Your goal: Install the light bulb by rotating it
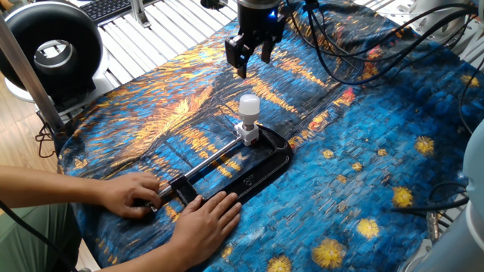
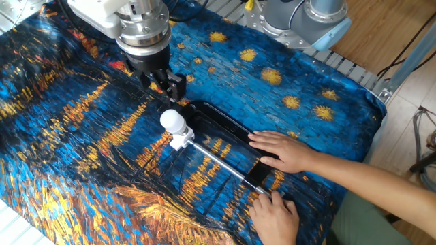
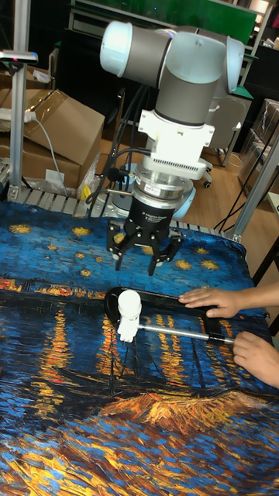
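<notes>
Robot hand [image 3: 145,260] open above upright light bulb [image 3: 129,308], 2 human hands [image 3: 208,300] beside clamp

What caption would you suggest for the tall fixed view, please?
Open gripper hangs above the upright light bulb while a person's hands steady the black clamp.

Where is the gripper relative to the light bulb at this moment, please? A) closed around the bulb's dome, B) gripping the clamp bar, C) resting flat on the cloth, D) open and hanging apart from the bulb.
D: the gripper hangs open with clear space between its fingers and the light bulb.
</notes>
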`<state>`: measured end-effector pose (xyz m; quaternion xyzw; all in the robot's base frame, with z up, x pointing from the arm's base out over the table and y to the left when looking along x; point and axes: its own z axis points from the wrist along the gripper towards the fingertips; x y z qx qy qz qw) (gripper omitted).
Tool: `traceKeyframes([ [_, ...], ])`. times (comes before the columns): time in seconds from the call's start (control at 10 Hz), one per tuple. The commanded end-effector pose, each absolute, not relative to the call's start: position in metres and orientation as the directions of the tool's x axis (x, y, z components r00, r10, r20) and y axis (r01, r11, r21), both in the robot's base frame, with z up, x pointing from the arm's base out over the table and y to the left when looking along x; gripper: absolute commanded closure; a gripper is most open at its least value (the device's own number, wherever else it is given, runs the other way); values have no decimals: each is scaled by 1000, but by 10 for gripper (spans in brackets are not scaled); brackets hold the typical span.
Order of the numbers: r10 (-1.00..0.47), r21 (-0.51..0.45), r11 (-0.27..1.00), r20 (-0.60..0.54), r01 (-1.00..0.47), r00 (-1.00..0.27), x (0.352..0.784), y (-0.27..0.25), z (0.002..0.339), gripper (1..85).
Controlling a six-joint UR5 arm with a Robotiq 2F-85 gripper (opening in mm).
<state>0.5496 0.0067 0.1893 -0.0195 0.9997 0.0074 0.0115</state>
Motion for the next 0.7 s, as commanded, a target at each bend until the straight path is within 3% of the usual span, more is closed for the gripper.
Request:
traceKeyframes([
  [0.0,-70,31,997,-53,-72,-996,557,15,190,847],
  [0.6,-69,25,997,-50,-70,-996,557,15,191,847],
])
